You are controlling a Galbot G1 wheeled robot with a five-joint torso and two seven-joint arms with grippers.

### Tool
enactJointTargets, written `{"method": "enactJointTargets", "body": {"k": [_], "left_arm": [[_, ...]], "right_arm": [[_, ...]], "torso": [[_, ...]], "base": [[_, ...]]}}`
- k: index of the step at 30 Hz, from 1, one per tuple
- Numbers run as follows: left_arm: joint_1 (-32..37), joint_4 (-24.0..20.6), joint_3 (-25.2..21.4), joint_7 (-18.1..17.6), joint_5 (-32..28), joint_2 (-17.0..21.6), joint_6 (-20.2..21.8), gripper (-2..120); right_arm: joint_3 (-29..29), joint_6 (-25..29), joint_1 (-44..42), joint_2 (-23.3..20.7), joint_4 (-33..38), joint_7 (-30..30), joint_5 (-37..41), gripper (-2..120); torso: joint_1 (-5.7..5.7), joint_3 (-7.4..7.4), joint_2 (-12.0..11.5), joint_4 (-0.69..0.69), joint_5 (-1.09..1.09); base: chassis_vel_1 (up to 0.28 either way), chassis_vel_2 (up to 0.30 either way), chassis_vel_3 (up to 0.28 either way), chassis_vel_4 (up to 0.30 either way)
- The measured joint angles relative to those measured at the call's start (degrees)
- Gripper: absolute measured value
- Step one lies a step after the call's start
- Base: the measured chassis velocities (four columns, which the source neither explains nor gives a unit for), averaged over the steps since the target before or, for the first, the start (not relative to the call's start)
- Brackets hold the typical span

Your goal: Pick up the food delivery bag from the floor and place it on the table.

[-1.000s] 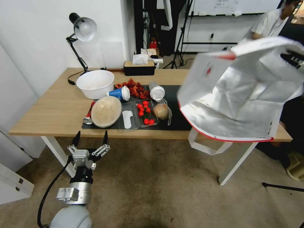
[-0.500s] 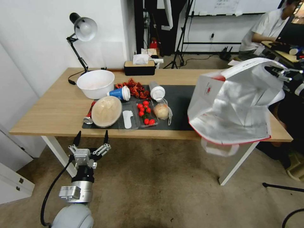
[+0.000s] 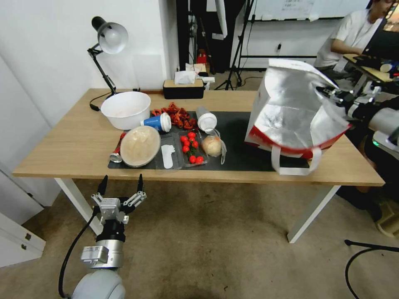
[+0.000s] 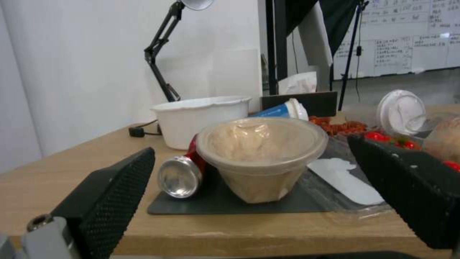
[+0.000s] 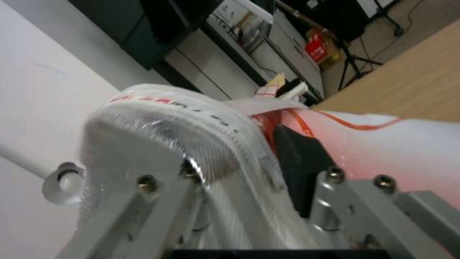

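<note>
The food delivery bag [image 3: 293,112], with silver foil lining, a red band and white strap handles, sits tilted on the right end of the table [image 3: 75,143], partly on the dark grey mat. My right gripper [image 3: 332,94] is opening at the bag's upper rim from the right. In the right wrist view the rim [image 5: 192,122] is between the fingers [image 5: 299,162]. One white handle [image 3: 291,164] hangs toward the table's front edge. My left gripper [image 3: 120,187] stands open below the table's front edge, holding nothing. The left wrist view shows its open fingers [image 4: 115,190] facing the tabletop [image 4: 57,180].
On the mat lie a lidded container [image 3: 139,146], a red can [image 3: 116,154], a tomato tray [image 3: 191,147], a bagged bun [image 3: 212,145] and a blue cup [image 3: 157,122]. Behind them are a white bowl [image 3: 124,109], a lamp [image 3: 109,37] and a tissue box [image 3: 183,89].
The bag hung tilted in the air over the table's right edge; it has swung left and down onto the tabletop with the right gripper still on it. The left arm barely moved.
</note>
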Motion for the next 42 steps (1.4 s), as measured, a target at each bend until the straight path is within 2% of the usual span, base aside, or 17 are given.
{"method": "enactJointTargets", "body": {"k": [1,4,6,9,10,12,14,16,19,20,31,38,40,42], "left_arm": [[0.0,0.0,0.0,0.0,0.0,0.0,0.0,100],[-0.6,0.7,0.3,-0.1,0.1,0.1,0.0,100],[-0.8,1.0,0.5,-0.1,0.2,0.1,0.0,100],[-1.4,1.5,0.8,-0.1,0.4,0.0,0.0,100],[-1.4,1.5,0.8,-0.1,0.4,0.0,0.0,100],[-2.0,1.8,1.2,-0.3,0.5,0.0,0.0,100],[-2.2,1.9,1.2,-0.3,0.5,0.0,0.0,100],[-2.5,1.9,1.2,-0.5,0.5,0.1,0.0,100],[-2.5,1.9,1.1,-0.5,0.5,0.2,0.1,100],[-2.5,1.9,1.0,-0.5,0.5,0.3,0.1,100],[-2.4,2.0,0.1,-0.8,0.4,0.5,0.1,100],[-2.8,2.0,0.0,-0.9,0.4,0.6,0.2,100],[-2.6,1.8,-0.1,-1.0,0.4,0.9,0.2,100],[-2.6,1.7,0.0,-1.0,0.4,1.0,0.2,100]], "right_arm": [[0.0,0.0,0.0,0.0,0.0,0.0,0.0,30],[-1.7,0.6,3.8,0.4,-2.9,-2.0,-0.6,44],[-2.3,0.7,4.7,0.4,-3.9,-2.7,-1.0,47],[-4.0,0.7,7.2,0.4,-6.2,-4.6,-2.3,62],[-4.0,0.7,7.2,0.4,-6.2,-4.6,-2.3,62],[-5.5,0.7,9.6,0.8,-8.4,-5.9,-3.9,74],[-6.4,0.7,10.6,1.0,-9.5,-6.4,-4.9,77],[-8.3,0.8,13.5,1.5,-12.0,-7.7,-6.6,89],[-8.9,0.8,14.7,1.8,-12.7,-8.3,-7.1,92],[-9.5,0.8,15.7,2.0,-13.4,-9.0,-7.9,99],[-9.5,0.0,14.6,1.0,-11.9,-11.4,-9.8,100],[-6.1,0.0,10.9,-1.3,-9.0,-13.0,-10.6,100],[-1.8,-0.2,5.3,-4.1,-5.5,-16.3,-15.3,100],[-0.9,-0.2,4.1,-4.7,-4.8,-17.1,-16.7,100]], "torso": [[0.00,0.00,0.0,0.00,0.00],[0.00,0.00,0.0,0.00,0.00],[0.00,0.00,0.0,-0.01,0.00],[0.00,0.00,0.0,-0.01,0.00],[0.00,0.00,0.0,-0.01,0.00],[0.00,0.00,0.0,0.00,0.00],[0.00,-0.01,0.0,-0.01,0.00],[0.00,0.00,0.0,0.00,0.02],[0.00,0.00,0.0,0.01,-0.01],[0.00,0.00,0.0,0.01,-0.01],[0.00,-0.01,0.0,0.00,0.01],[-0.01,-0.01,0.0,0.00,0.00],[-0.01,-0.02,0.0,-0.01,0.01],[-0.01,-0.01,0.0,0.00,0.01]], "base": [[0.000,0.000,0.000,0.000],[0.000,0.000,0.000,0.000],[0.000,0.000,0.000,0.000],[0.000,0.000,0.000,0.000],[0.000,0.000,0.000,0.000],[0.000,0.000,0.000,0.000],[0.000,0.000,0.000,0.000],[0.000,0.000,0.000,0.000],[0.000,0.000,0.000,0.000],[0.000,0.000,0.000,0.000],[0.000,0.000,0.000,0.000],[0.000,0.000,0.000,0.000],[0.000,0.000,0.000,0.000],[0.000,0.000,0.000,0.000]]}}
